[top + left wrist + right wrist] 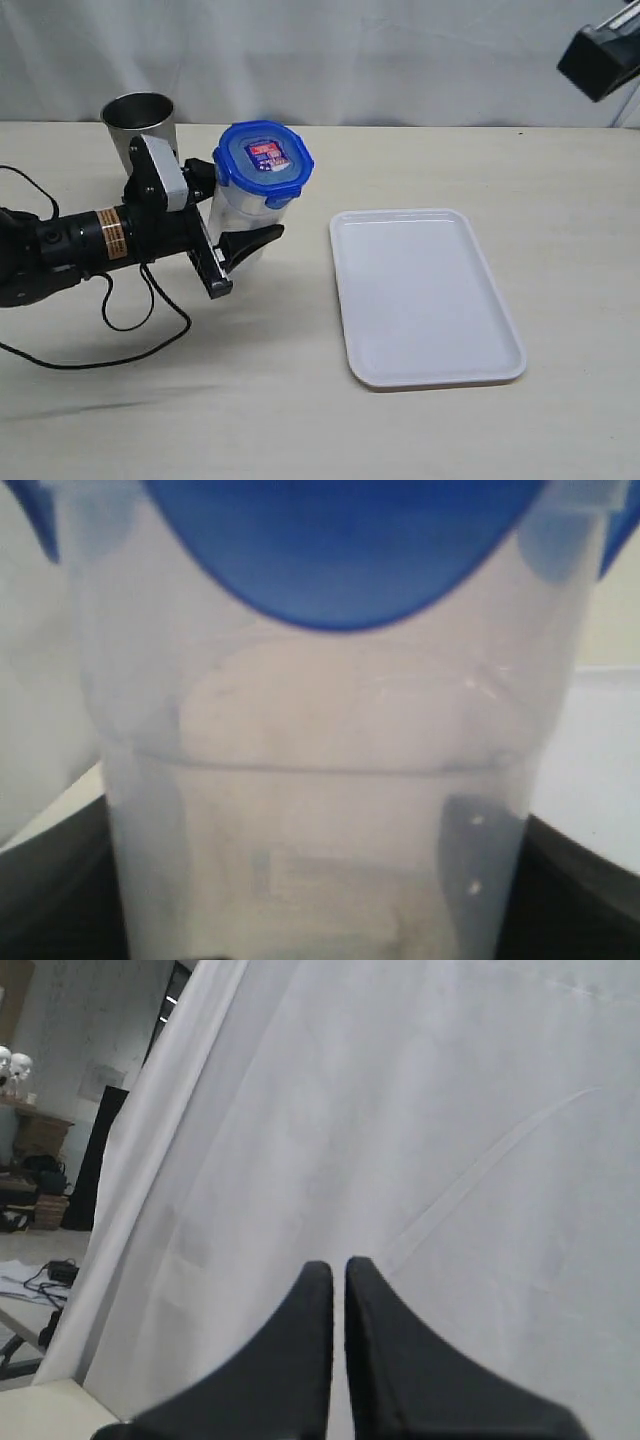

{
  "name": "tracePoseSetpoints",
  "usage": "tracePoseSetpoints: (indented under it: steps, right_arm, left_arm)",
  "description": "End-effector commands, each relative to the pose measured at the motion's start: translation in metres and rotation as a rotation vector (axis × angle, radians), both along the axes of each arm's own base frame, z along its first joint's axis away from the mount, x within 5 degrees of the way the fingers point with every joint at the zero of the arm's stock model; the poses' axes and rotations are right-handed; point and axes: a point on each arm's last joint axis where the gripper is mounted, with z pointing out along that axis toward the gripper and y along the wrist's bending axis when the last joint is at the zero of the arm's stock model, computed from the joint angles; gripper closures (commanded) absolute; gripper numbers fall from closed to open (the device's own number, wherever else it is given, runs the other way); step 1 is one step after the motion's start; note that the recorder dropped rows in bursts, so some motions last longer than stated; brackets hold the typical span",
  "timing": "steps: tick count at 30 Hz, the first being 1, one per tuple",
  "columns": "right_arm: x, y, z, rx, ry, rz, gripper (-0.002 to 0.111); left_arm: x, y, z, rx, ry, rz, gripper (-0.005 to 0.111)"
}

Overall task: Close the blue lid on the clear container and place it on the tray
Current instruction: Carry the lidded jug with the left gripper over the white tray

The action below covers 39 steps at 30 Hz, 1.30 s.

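- The near black finger (pixel 250 243) of the left gripper (pixel 232 212) covers the lower part of the tall, translucent plastic clear container (pixel 240 200). The far finger is mostly hidden behind it.
- In the left wrist view the container is a blur that fills the picture, its base cut off. The bright blue lid (pixel 330 550) is cut off too.
- The print on the lid's red-and-blue sticker (pixel 268 156) is too small to read.
- The tapered steel cup (pixel 140 118) is half hidden behind the left wrist.
- The bases of the right gripper (pixel 338 1275) are cut off.
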Motion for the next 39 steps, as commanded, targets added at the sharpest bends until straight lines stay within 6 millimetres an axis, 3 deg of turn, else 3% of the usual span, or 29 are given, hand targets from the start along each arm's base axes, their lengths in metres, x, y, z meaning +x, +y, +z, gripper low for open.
tracePoseSetpoints:
  steps: [1, 5, 11, 23, 33, 39]
  right_arm:
    - [-0.004, -0.005, 0.001, 0.006, 0.001, -0.014, 0.104]
    - [-0.003, -0.004, -0.001, -0.020, 0.012, -0.027, 0.104]
    - [-0.003, -0.005, -0.001, -0.025, 0.012, -0.029, 0.104]
    - [-0.002, -0.005, -0.002, -0.034, 0.025, -0.034, 0.104]
    - [-0.002, -0.005, -0.003, -0.037, 0.026, -0.036, 0.104]
    - [-0.002, -0.005, -0.003, -0.039, 0.030, -0.037, 0.104]
  left_arm:
    - [0.016, -0.024, 0.024, 0.069, -0.067, 0.007, 0.107]
    - [0.030, -0.070, 0.037, 0.340, -0.212, -0.023, 0.107]
    - [0.037, -0.118, 0.051, 0.704, -0.394, -0.047, 0.107]
    - [0.029, -0.163, 0.040, 1.263, -0.658, -0.230, 0.107]
    - [0.012, -0.180, 0.056, 1.702, -0.884, -0.247, 0.107]
    - [-0.002, -0.187, 0.062, 1.852, -0.934, -0.211, 0.107]
